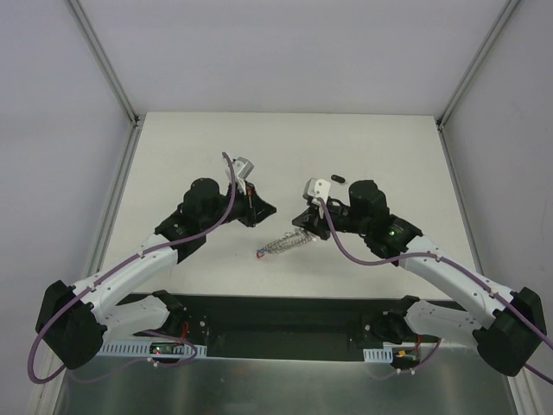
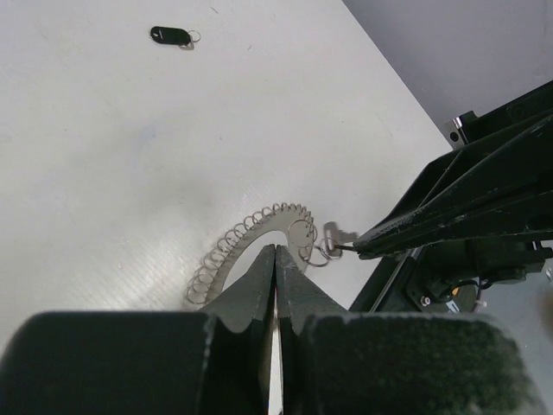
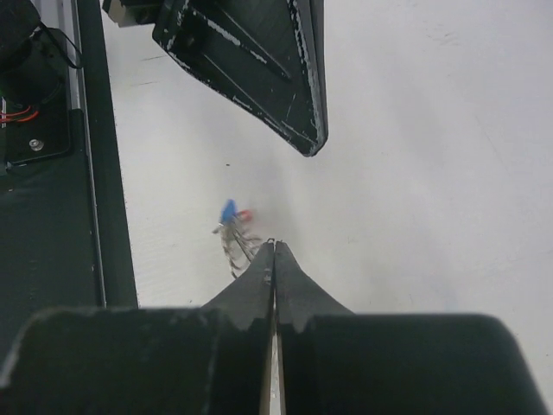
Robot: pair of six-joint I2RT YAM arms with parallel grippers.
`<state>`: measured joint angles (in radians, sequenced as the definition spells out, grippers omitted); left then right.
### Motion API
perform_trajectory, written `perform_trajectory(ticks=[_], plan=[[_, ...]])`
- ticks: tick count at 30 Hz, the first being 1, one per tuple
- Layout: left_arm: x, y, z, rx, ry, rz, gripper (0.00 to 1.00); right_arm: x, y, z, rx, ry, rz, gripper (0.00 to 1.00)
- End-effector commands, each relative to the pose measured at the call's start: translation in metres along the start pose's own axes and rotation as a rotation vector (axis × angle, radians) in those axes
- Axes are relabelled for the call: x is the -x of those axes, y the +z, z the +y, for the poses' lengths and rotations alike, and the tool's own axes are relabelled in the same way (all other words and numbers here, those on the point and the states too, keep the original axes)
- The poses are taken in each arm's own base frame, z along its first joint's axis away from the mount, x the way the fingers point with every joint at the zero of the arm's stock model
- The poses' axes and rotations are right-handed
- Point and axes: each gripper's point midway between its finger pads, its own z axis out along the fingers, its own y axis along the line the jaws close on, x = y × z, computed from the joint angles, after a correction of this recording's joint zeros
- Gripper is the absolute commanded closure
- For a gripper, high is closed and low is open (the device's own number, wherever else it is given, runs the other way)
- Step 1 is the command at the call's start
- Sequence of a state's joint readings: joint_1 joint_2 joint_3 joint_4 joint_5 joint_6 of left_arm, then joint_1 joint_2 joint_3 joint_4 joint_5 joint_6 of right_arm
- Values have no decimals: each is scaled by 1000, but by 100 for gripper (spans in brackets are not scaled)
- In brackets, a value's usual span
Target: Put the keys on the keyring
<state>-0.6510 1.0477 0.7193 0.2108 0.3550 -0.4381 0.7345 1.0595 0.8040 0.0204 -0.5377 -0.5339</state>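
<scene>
The keyring (image 1: 285, 243) hangs over mid-table, a flat grey ring (image 2: 259, 232) rimmed with wiry loops, its blue tag (image 3: 228, 210) and red tag (image 3: 245, 214) at the near end. My right gripper (image 3: 274, 244) is shut, pinching a small silver piece at the ring's rim; in the left wrist view its tip (image 2: 356, 246) meets that piece. My left gripper (image 2: 275, 249) is shut with nothing between its fingers, hanging near the ring. One of the keys (image 1: 338, 178), small, black and oblong, lies apart on the table behind the right arm (image 2: 170, 35).
White walls with metal corner posts close in the table (image 1: 389, 147) on three sides. A black base plate (image 1: 285, 316) runs along the near edge between the two arm bases. The left gripper's fingers (image 3: 259, 60) hang high in the right wrist view.
</scene>
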Motion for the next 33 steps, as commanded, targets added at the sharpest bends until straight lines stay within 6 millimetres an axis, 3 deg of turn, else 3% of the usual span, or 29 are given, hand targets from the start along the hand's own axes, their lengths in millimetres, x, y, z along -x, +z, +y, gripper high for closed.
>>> perform_trajectory(ticks=[1, 7, 11, 13, 15, 19, 25, 27, 33], plan=[[12, -3, 0, 9, 5, -45, 100, 5, 1, -4, -16, 6, -31, 99], [10, -6, -1, -1, 34, -39, 100, -7, 2, -9, -42, 37, 3, 99], [10, -9, 3, 18, 73, -35, 96, -30, -1, -29, -158, 103, 92, 99], [11, -13, 5, 35, 90, -14, 79, -49, -8, -29, -186, 176, 173, 97], [13, -17, 9, 58, 122, -2, 61, -58, -13, -27, -199, 220, 217, 80], [21, -26, 20, 115, 151, -15, 40, -91, -21, -11, -212, 383, 335, 62], [33, -46, 56, 268, 119, -20, 11, -141, -34, 2, -329, 625, 489, 50], [36, -55, 71, 334, 119, -18, 7, -150, -35, 8, -359, 687, 518, 45], [41, -82, 104, 468, 152, 5, 2, -189, -47, 24, -510, 781, 676, 44]])
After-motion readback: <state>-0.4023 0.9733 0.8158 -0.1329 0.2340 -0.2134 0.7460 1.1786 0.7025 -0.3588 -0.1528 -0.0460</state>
